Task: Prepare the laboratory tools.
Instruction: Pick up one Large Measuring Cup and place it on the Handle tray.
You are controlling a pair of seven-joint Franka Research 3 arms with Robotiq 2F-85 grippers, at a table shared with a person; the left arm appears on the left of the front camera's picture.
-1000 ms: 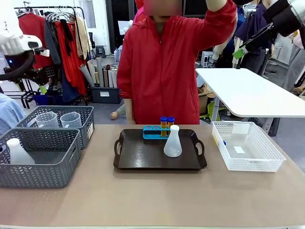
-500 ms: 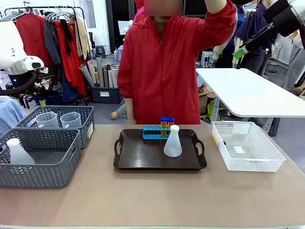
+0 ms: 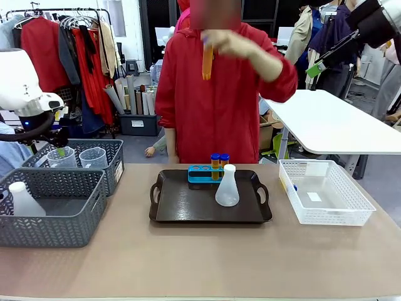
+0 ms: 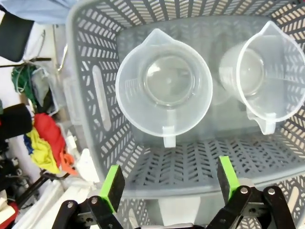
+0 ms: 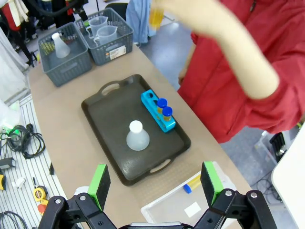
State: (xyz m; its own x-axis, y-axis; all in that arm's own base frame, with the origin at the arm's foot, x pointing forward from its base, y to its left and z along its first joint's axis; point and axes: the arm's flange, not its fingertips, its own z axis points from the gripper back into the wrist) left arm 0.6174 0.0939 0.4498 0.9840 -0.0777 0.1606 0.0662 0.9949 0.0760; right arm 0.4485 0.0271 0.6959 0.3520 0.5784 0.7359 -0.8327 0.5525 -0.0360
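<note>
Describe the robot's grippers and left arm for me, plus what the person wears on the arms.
The left gripper and right gripper match: black jointed finger links with pale round pins, each finger tipped by a flat bright green pad. The left arm has a smooth, rounded white shell above a black wrist part with a small blue light. The person's sleeve is red, part of a red jacket.

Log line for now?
left gripper: open, above jugs in basket | right gripper: open, high over table | hand: holds tube up | tray: flask, rack, two tubes
</note>
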